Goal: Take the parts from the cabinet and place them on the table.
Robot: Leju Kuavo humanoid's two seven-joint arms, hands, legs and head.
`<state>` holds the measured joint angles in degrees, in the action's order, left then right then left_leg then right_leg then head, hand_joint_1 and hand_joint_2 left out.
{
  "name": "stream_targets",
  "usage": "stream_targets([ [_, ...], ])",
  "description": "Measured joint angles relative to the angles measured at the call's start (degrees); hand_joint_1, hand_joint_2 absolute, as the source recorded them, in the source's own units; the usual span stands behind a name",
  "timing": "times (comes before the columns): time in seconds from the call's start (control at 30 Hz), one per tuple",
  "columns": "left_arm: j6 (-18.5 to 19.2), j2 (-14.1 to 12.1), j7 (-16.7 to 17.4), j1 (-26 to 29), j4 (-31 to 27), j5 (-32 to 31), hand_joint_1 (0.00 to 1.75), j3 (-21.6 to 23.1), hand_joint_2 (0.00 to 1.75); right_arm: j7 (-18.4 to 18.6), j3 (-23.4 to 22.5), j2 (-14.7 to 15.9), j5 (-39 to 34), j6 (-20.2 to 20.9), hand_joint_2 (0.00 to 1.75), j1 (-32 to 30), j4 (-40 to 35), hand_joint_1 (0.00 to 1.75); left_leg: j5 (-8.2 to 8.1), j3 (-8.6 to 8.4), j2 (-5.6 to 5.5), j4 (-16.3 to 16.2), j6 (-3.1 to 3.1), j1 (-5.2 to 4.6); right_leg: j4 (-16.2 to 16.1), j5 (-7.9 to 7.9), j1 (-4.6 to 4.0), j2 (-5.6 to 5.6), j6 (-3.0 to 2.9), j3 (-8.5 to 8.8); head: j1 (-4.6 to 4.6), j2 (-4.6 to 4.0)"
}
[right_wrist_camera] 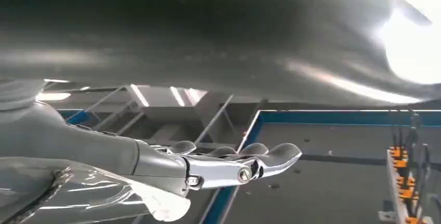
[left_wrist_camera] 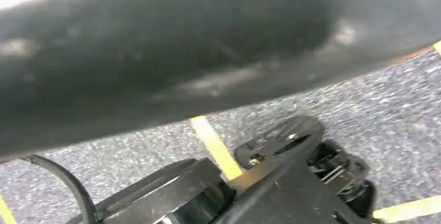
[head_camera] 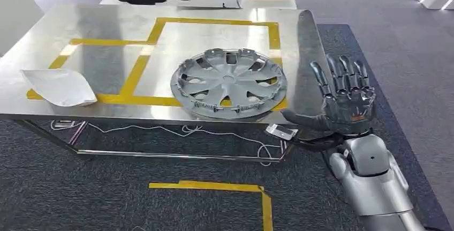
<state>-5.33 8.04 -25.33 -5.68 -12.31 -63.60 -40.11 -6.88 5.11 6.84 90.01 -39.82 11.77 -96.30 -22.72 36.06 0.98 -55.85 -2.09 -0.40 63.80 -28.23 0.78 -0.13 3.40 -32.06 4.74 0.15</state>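
Silver plastic wheel cover (head_camera: pixel 229 83) lies flat, face down, on the steel table (head_camera: pixel 64 38), across the near yellow tape line; being round, it has no long axis. Right hand (head_camera: pixel 345 99) hovers beside the table's right edge, fingers spread, holding nothing. Risk: any nudge could slide the cover off the near edge.

Bright, even overhead light in the head view; the steel counter (head_camera: pixel 107 32) throws pale glare streaks. Left wrist view is smeared with blur. Right wrist view is dim, one corner blown out white.
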Motion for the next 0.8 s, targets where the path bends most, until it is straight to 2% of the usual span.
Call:
stream_targets([
  [0.03, 0.00, -0.02, 0.04, 0.01, 0.00, 0.00, 0.00, 0.00, 0.00, 0.22, 0.00, 0.11, 0.00, 0.00, 0.00, 0.09, 0.00, 0.00, 0.25, 0.58, -0.01, -0.61, 0.30, -0.28, -5.39, -2.04, -0.03, -0.27, 0.13, 4.32, 0.13, 0.00],
  [0.07, 0.00, 0.02, 0.07, 0.01, 0.00, 0.00, 0.00, 0.00, 0.00, 0.24, -0.02, 0.11, 0.00, -0.04, 0.00, 0.15, 0.00, 0.00, 0.57, 0.96, 0.04, -1.09, 0.55, -0.30, -8.84, -3.40, -0.23, 0.04, -0.50, 6.27, 0.05, 0.02],
  [0.17, 0.00, 0.04, 0.09, 0.15, 0.00, 0.00, 0.00, 0.00, 0.00, 0.35, -0.02, 0.24, 0.00, -0.04, 0.00, -0.14, 0.07, 0.00, 2.06, 1.29, 0.01, -1.00, 1.45, -0.22, -8.00, -2.69, -0.39, -0.02, -1.81, 4.35, 0.11, 0.00],
  [0.2, 0.00, -0.07, 0.11, 0.19, 0.00, 0.00, 0.00, 0.00, 0.00, 0.35, -0.04, 0.24, 0.00, -0.02, 0.00, -0.04, 0.13, 0.00, 1.31, 1.65, -0.19, -1.35, 1.85, -0.06, -8.11, -1.94, -0.03, -0.29, -2.81, 4.09, 0.22, 0.00],
  [0.23, 0.00, -0.07, 0.11, 0.23, 0.00, 0.00, 0.00, -0.02, 0.00, 0.33, -0.02, 0.24, 0.02, -0.02, 0.00, 0.00, 0.17, 0.00, -1.51, 2.46, -0.44, -2.91, 2.21, -0.04, -8.08, -1.48, -0.05, -0.25, -3.44, 3.81, -0.04, 0.00],
  [0.27, 0.00, -0.07, 0.13, 0.30, 0.00, 0.00, 0.00, -0.02, 0.00, 0.37, -0.02, 0.24, 0.02, -0.02, 0.00, -0.02, 0.17, 0.00, -5.29, 3.45, -0.50, -6.56, 2.50, 0.12, -8.03, -0.73, -0.05, -0.24, -3.68, 3.07, -0.28, 0.00],
  [0.3, 0.00, -0.07, 0.15, 0.33, 0.00, 0.00, 0.00, 0.00, 0.00, 0.44, -0.02, 0.24, 0.02, -0.02, 0.00, -0.04, 0.20, 0.00, -8.38, 4.56, -0.50, -11.10, 2.72, 0.25, -7.93, -0.11, -0.10, -0.21, -3.73, 2.27, -0.20, 0.00],
  [0.33, 0.00, -0.07, 0.15, 0.32, 0.00, 0.00, 0.00, -0.02, 0.00, 0.70, -0.02, 0.26, 0.02, -0.02, 0.00, -0.11, 0.31, 0.00, -10.79, 5.63, -0.50, -16.13, 2.84, 0.31, -7.75, 0.52, -0.17, -0.18, -3.76, 1.34, -0.24, 0.00],
  [0.37, 0.00, -0.07, 0.15, 0.34, 0.00, 0.00, 0.00, 0.00, 0.00, 1.07, -0.02, 0.33, 0.02, -0.02, 0.00, -0.19, 0.39, 0.00, -11.43, 5.85, -0.50, -19.20, 2.84, 0.32, -7.53, 1.03, -0.21, -0.17, -3.75, 0.42, -0.22, 0.00],
  [0.4, 0.00, -0.02, 0.15, 0.36, 0.02, 0.00, 0.00, 0.00, 0.00, 1.35, -0.02, 0.37, 0.02, -0.02, 0.00, -0.30, 0.48, 0.00, -10.52, 5.02, -0.52, -19.48, 2.74, 0.32, -7.28, 1.50, -0.28, -0.13, -3.73, -0.47, -0.26, 0.00],
  [0.43, 0.00, 0.00, 0.15, 0.36, 0.02, 0.00, 0.00, 0.00, 0.00, 1.71, -0.04, 0.39, 0.02, -0.02, 0.00, -0.52, 0.50, 0.00, -8.66, 3.10, -0.53, -17.59, 2.50, 0.31, -7.03, 1.98, -0.37, -0.09, -3.68, -1.39, -0.22, 0.00],
  [0.47, 0.00, 0.02, 0.15, 0.36, 0.02, 0.00, 0.00, 0.00, 0.00, 2.16, -0.04, 0.42, 0.02, -0.04, 0.00, -0.77, 0.50, 0.00, -6.83, 0.24, -0.56, -13.78, 2.11, 0.25, -6.87, 2.37, -0.51, 0.02, -3.59, -2.10, -0.26, 0.00],
  [0.5, -0.02, 0.02, 0.15, 0.35, 0.02, 0.00, 0.00, -0.02, 0.00, 2.45, -0.07, 0.46, 0.02, -0.04, 0.00, -1.06, 0.48, 0.00, -5.61, -3.52, -0.70, -8.41, 1.47, 0.15, -6.76, 2.83, -0.67, 0.11, -3.47, -2.65, -0.24, 0.00],
  [0.53, -0.11, -0.04, 0.15, 0.31, 0.00, 0.00, 0.00, -0.02, 0.00, 2.64, -0.11, 0.50, 0.02, -0.07, 0.00, -1.43, 0.48, 0.00, -6.54, -6.93, -1.18, -3.15, 0.66, -0.06, -6.74, 3.21, -0.65, 0.10, -3.28, -2.96, -0.22, 0.00],
  [0.57, -0.17, -0.07, 0.13, 0.32, 0.00, 0.00, 0.00, -0.02, 0.00, 2.67, -0.37, 0.59, 0.02, -0.07, 0.00, -1.76, 0.41, 0.00, -7.39, -8.67, -1.17, 0.11, 0.43, -0.07, -6.69, 3.66, -0.86, 0.05, -2.88, -3.25, -0.07, 0.00],
  [0.6, -0.17, -0.04, 0.15, 0.37, 0.02, 0.02, 0.00, -0.06, 0.00, 2.60, -0.70, 0.66, -0.02, -0.07, 0.00, -2.23, 0.35, 0.00, -7.06, -8.36, -1.21, -0.14, 0.60, -0.29, -6.96, 4.26, -0.62, -0.02, -2.34, -3.30, -0.16, 0.00],
  [0.67, -0.17, 0.02, 0.15, 0.61, 0.02, 0.02, 0.00, -0.15, 0.00, 1.60, -1.63, 0.68, 0.02, -0.09, 0.00, -3.31, -0.08, 0.00, -6.30, -8.04, -1.19, 0.13, 0.10, -0.61, -7.28, 5.17, -0.32, -0.01, -1.63, -3.42, -0.22, 0.00],
  [0.7, -0.17, 0.24, 0.15, 0.71, 0.04, 0.04, 0.00, -0.17, 0.00, 0.77, -2.28, 0.68, 0.00, -0.09, 0.00, -4.14, -0.57, 0.00, -5.30, -7.59, -0.89, 1.39, -0.24, 0.04, -7.24, 5.02, -0.53, -0.03, -1.30, -3.85, -0.19, 0.00],
  [0.73, -0.26, 0.15, 0.15, 0.66, 0.04, 0.22, 0.00, -0.24, 0.00, 0.04, -3.11, 0.59, -0.02, -0.11, 0.00, -4.99, -0.92, 0.00, -4.62, -7.38, -0.71, 1.36, -0.45, 0.00, -6.25, 2.85, -0.50, 0.08, -1.06, -4.52, -0.26, 0.00],
  [0.77, -0.35, 0.13, 0.07, 0.64, 0.04, 0.44, 0.00, -0.28, 0.00, -0.35, -4.08, 0.16, 0.02, -0.11, 0.00, -5.92, -1.44, 0.00, -4.11, -6.64, -0.67, 1.38, -0.87, -0.01, -3.10, -0.62, -0.44, 0.09, -0.91, -5.97, 0.02, 0.00],
  [0.8, -0.39, 0.15, -0.07, 0.67, 0.04, 0.77, 0.00, -0.39, 0.00, 0.29, -4.92, -0.38, 0.00, -0.11, 0.00, -7.10, -1.93, 0.00, -3.68, -5.88, -0.69, 1.33, -0.89, -0.05, 1.12, -3.71, -0.36, 0.06, -0.76, -7.09, 0.13, 0.00],
])
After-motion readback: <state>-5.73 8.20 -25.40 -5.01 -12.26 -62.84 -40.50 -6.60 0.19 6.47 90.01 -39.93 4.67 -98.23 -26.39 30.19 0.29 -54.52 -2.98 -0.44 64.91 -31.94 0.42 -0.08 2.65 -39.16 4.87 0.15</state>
